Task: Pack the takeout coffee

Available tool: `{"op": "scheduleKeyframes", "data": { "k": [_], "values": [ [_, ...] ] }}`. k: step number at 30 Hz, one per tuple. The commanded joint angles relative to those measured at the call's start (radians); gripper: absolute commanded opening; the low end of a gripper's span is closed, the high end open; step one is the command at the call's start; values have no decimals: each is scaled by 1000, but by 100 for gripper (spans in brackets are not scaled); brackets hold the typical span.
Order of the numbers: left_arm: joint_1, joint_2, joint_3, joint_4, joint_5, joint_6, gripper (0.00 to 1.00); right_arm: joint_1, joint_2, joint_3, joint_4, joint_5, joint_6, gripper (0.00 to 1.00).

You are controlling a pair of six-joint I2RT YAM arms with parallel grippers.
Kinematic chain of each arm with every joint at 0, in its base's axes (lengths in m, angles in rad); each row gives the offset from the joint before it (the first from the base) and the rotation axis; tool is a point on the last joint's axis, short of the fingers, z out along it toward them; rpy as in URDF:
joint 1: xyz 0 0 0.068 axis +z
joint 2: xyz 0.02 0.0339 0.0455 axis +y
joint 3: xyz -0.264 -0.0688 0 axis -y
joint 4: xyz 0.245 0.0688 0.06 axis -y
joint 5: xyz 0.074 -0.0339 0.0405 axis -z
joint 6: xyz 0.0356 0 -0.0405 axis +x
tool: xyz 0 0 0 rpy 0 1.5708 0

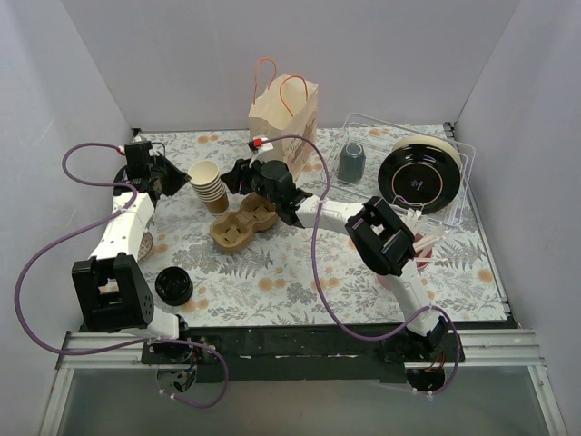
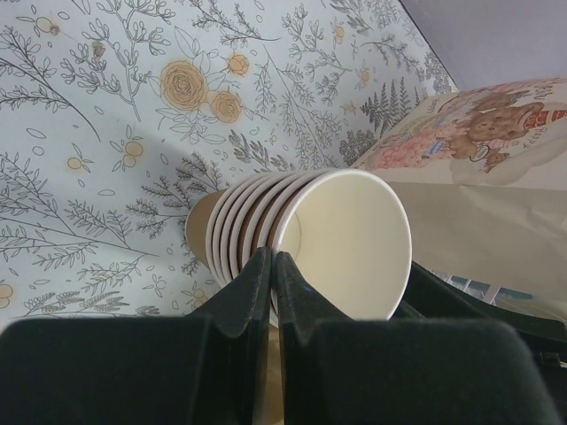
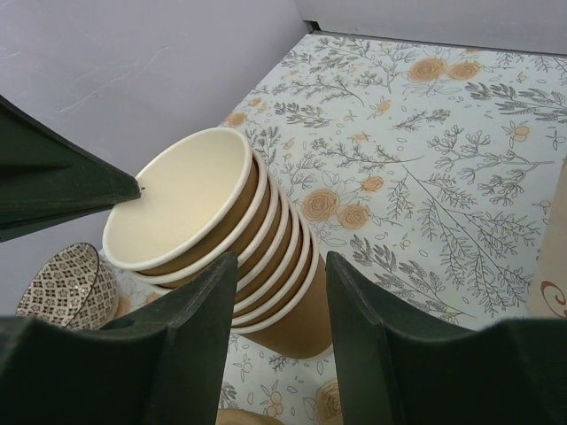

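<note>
- Coffee (image 1: 172, 286) looks upright, lid up, back by the left arm's base. That's well behind both sets of fingers, and the left is nearer.
- Left gripper (image 2: 270, 257) is pressed together at the cup stack (image 2: 301, 235).
- Right gripper (image 3: 282, 266) is spread, with the stack just ahead.

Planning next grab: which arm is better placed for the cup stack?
Probably right: the right claw is open, aimed at the cup stack; the left claw is shut at its rim.
</note>
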Motion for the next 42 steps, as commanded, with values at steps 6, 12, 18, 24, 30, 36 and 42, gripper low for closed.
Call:
{"op": "scheduleKeyframes", "data": {
  "k": [6, 12, 18, 24, 30, 36, 42],
  "values": [
    [4, -24, 28, -4, 11, 20, 9, 4, -4, 37, 50, -15, 18, 52],
    [4, -25, 32, -9, 17, 29, 0, 6, -1, 46, 50, -18, 24, 52],
    [4, -27, 32, -9, 23, 26, 0, 7, 6, 52, 52, -23, 43, 52],
    [4, -27, 29, -9, 25, 28, 0, 7, 14, 62, 57, -32, 63, 52],
    [4, -27, 26, -3, 42, 20, 0, 7, 37, 83, 44, -32, 83, 52],
    [4, -27, 37, -3, 82, 5, 0, 9, 55, 89, 29, -24, 100, 51],
    [5, -12, 66, -21, 92, -17, 0, 9, 52, 82, 1, -14, 90, 51]
  ]
}}
